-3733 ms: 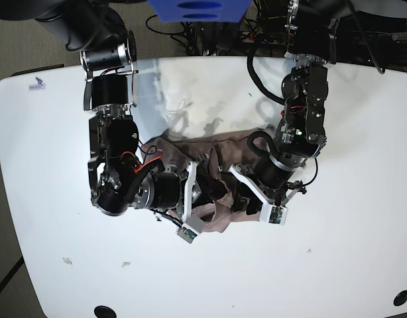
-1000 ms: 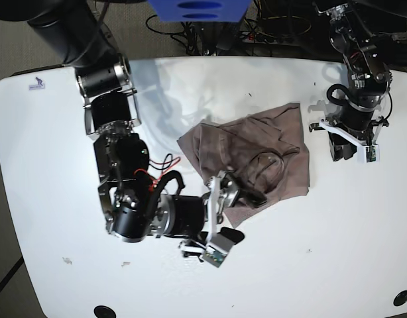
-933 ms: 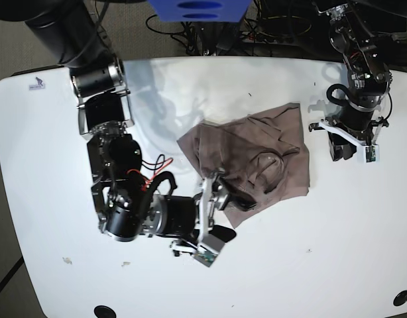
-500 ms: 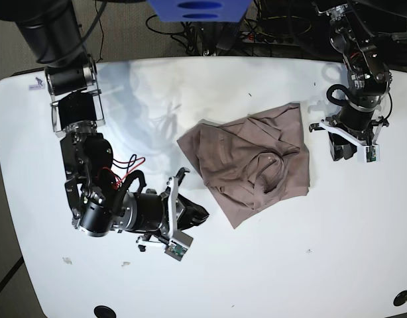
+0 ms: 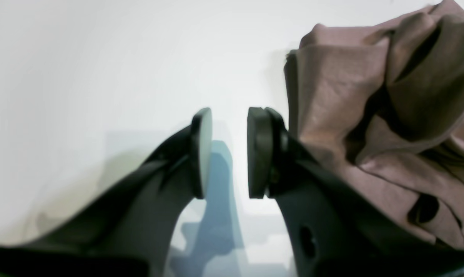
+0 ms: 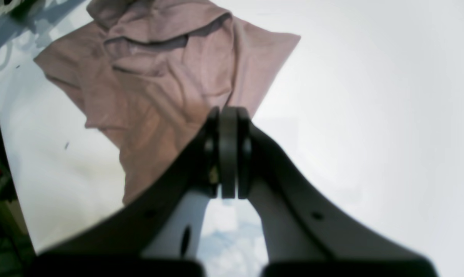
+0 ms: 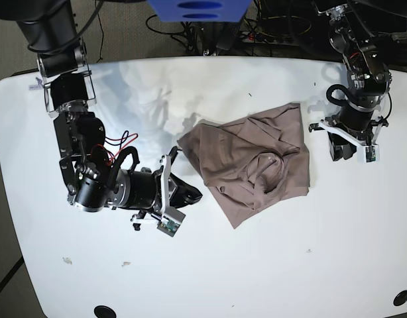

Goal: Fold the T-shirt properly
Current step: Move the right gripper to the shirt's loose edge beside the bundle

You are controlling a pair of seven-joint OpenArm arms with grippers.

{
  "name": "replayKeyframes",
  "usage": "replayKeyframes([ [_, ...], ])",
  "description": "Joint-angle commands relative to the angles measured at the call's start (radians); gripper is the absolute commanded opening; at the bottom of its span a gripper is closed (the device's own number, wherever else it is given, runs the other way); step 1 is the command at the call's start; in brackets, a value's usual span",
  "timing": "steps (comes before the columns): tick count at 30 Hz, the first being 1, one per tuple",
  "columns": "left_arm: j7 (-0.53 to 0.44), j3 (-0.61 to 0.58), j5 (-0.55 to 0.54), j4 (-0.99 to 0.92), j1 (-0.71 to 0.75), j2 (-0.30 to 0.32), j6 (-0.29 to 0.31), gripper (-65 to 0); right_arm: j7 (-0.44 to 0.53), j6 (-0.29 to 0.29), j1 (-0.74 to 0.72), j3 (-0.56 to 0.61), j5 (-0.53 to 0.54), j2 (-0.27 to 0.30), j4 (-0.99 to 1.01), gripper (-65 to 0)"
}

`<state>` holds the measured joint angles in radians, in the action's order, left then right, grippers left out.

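The T-shirt (image 7: 251, 161) lies in a rumpled, roughly square bundle on the white table (image 7: 309, 265), a little right of centre and nearer the far edge than the near one, with one corner pointing toward the near edge and loose folds bunched around the collar. Neither arm holds it. The right gripper (image 6: 228, 152) hangs just off the bundle's right side with its pads pressed together on nothing, and the left gripper (image 5: 225, 153) sits just beside the bundle's left edge, its jaws parted a little and empty. The bundle is uneven, so the step in hand is probably tidying it. To do that well, each gripper should probably take an outer edge rather than the thick middle, draw the cloth taut and flat against the table, then fold along a straight line so the edges meet.
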<state>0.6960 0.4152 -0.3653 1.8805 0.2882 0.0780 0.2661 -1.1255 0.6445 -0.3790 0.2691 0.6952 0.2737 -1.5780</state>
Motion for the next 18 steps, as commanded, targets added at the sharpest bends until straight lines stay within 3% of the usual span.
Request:
replayKeyframes([
  [1, -0.023, 0.003, -0.008, 0.015, -0.005, 0.007, 0.003, -49.2, 0.02, 0.002, -0.015, -0.008, -0.038, 0.003, -0.017, -65.0],
  [10, -0.023, -0.017, -0.008, 0.015, -0.002, 0.007, 0.003, -49.2, 0.02, 0.004, -0.015, -0.008, -0.237, -0.001, -0.014, -65.0],
  [18, -0.023, -0.028, -0.008, 0.015, 0.01, 0.007, 0.003, -49.3, 0.019, 0.004, -0.015, -0.008, -0.256, -0.018, -0.017, -65.0],
])
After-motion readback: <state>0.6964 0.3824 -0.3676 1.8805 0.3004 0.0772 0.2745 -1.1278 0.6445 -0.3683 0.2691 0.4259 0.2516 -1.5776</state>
